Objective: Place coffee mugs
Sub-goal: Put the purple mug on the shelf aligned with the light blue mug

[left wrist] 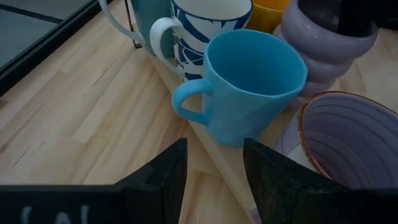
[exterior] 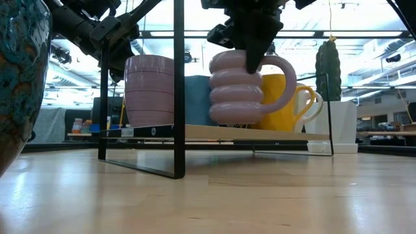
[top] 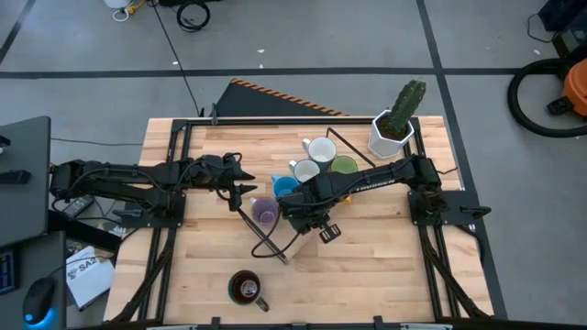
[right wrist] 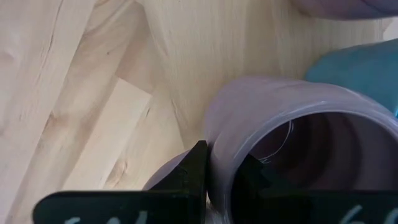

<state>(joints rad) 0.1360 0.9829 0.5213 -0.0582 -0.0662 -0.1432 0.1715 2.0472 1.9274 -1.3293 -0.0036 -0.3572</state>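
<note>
Several coffee mugs crowd a low wooden shelf on a black wire frame: a blue one, a white-and-blue one, a yellow one, a green one, a white one and a lilac one with a brown rim. My right gripper is shut on a ribbed lilac mug among them. My left gripper stands open just short of the blue mug, touching nothing. A dark mug stands alone near the table's front edge. My right gripper holds the ribbed lilac mug by its rim wall, one finger inside the mug and one outside. The fingers come from above, pointing down. The mug is upright, its handle out to one side. Whether its base rests on the shelf, I cannot tell.
A white pot with a cactus stands at the table's far right corner. The wire frame rises around the shelf with thin black uprights. Bare wooden table lies in front of the shelf.
</note>
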